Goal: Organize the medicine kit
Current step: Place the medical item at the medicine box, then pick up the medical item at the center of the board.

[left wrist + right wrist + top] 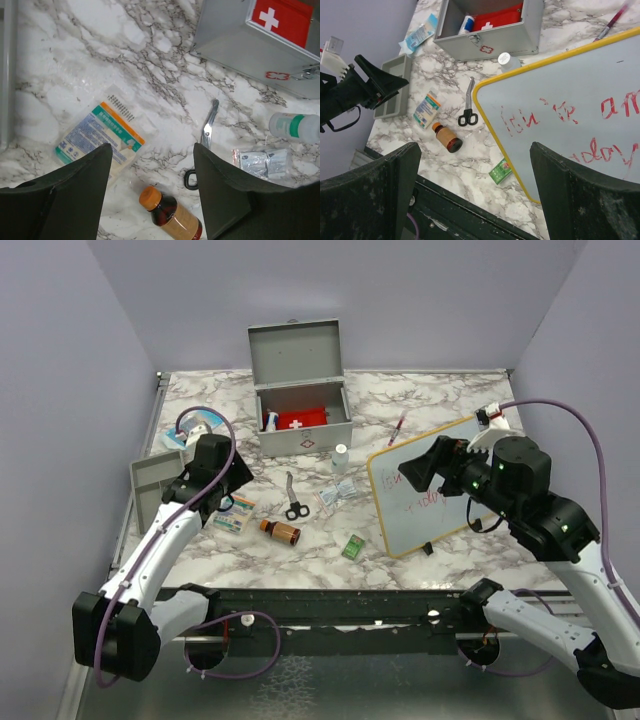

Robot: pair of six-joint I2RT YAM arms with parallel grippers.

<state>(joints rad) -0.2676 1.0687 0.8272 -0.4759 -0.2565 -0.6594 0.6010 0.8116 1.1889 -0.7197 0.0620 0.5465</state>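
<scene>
I am holding the left gripper (152, 148) open and empty over the packet (97, 132) and brown bottle (170, 216), ready to pick one. The right gripper (475, 146) is hovering open above the whiteboard (410, 522). The medicine kit (305, 440) is standing lid-up at the back of the worktop (420, 400) to receive them.

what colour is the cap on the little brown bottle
Orange. The bottle cap shows best in the left wrist view.
</scene>
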